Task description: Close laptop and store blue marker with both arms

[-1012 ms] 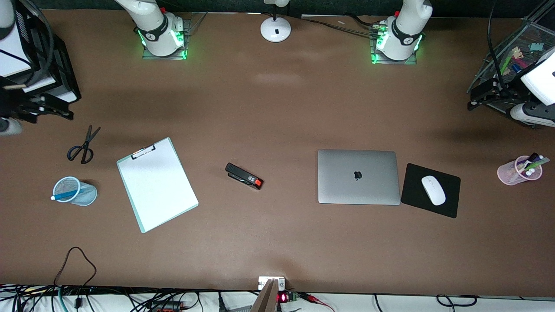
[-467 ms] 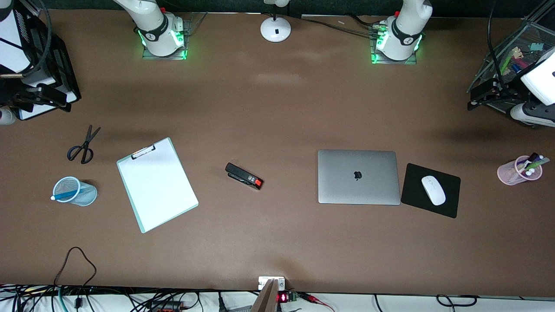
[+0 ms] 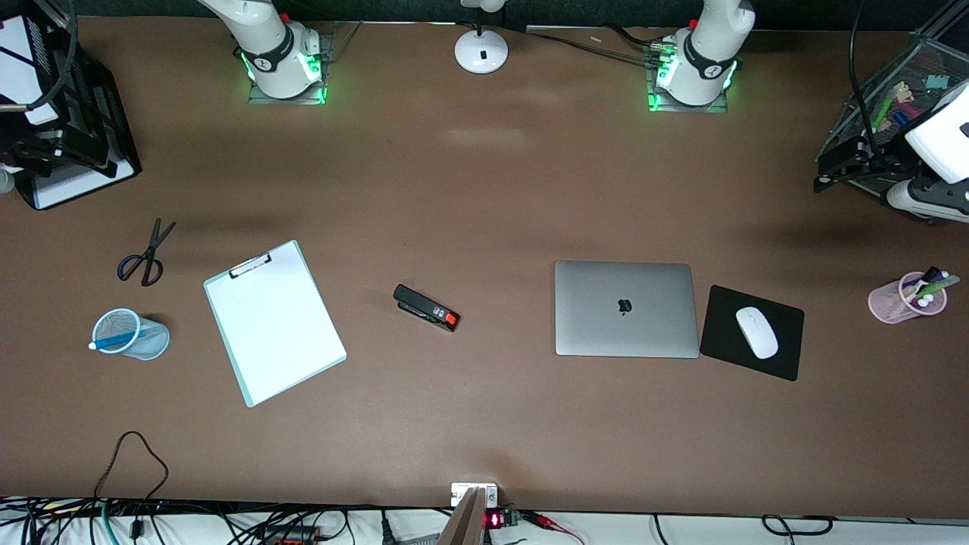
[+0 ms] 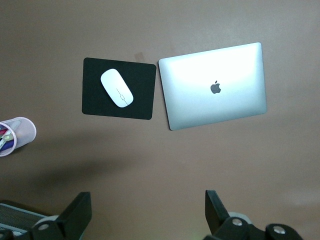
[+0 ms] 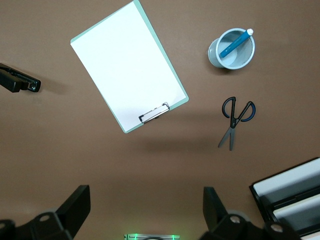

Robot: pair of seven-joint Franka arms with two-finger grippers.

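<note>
The laptop lies closed on the brown table, lid up with the dark apple logo; it also shows in the left wrist view. The blue marker leans in a pale blue mesh cup toward the right arm's end; the right wrist view shows the marker in that cup. My left gripper hangs open and empty in the air at the left arm's end. My right gripper hangs open and empty over a black tray.
Scissors lie by the cup; a clipboard and a black stapler lie between cup and laptop. A white mouse sits on a black mouse pad beside the laptop. A pink marker cup, wire organizer, paper tray and lamp base stand around.
My right gripper has drawn back over the black tray toward the robots' edge of the table. My left gripper has shifted only slightly. Nothing on the table has moved.
</note>
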